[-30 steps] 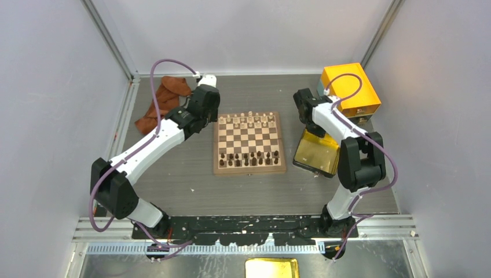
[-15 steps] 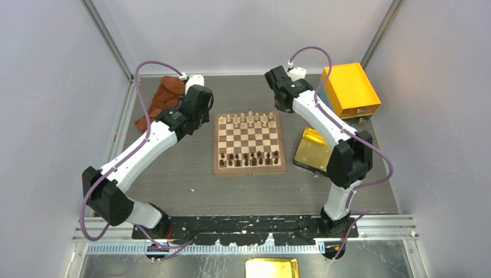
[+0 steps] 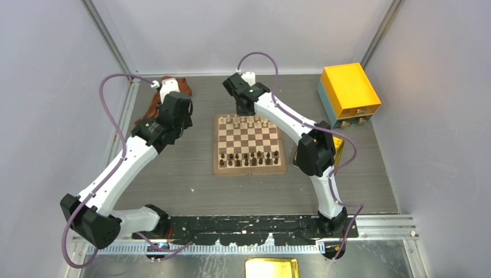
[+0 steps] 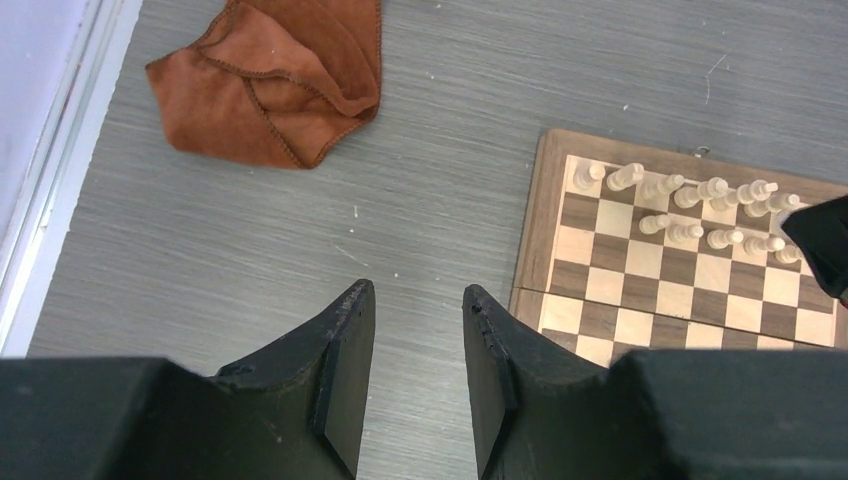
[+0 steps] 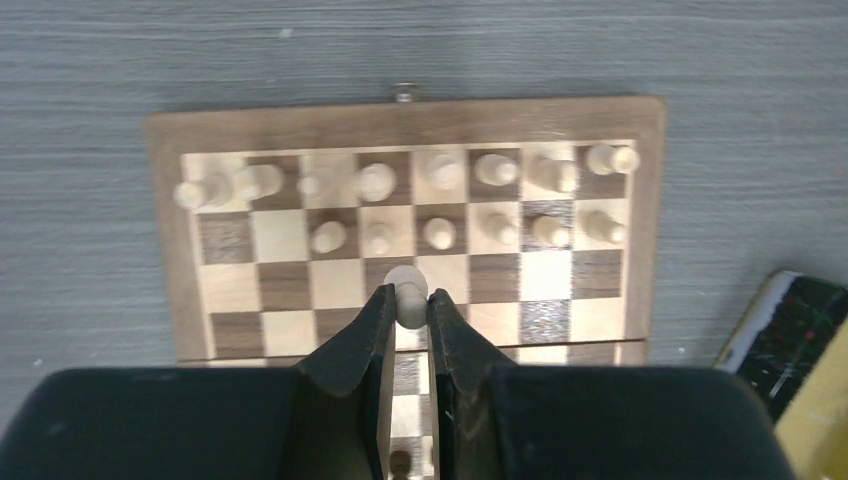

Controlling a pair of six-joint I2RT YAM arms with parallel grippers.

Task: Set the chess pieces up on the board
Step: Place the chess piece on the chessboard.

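At the right gripper (image 5: 408, 308), pinches one cream pawn (image 5: 407, 283) by its head between nearly closed fingers, over the board (image 5: 163, 240), with the other chess pieces (image 5: 378, 182) standing in two rows just beyond the fingertips, along the far edge. At the left gripper (image 4: 415, 295), gapes moderately wide with nothing between the fingers, hangs over the grey table (image 4: 200, 250), has a corner of the board ahead to the right, and faces a rumpled brown cloth (image 4: 275, 85) farther ahead to the left, well apart from the board.
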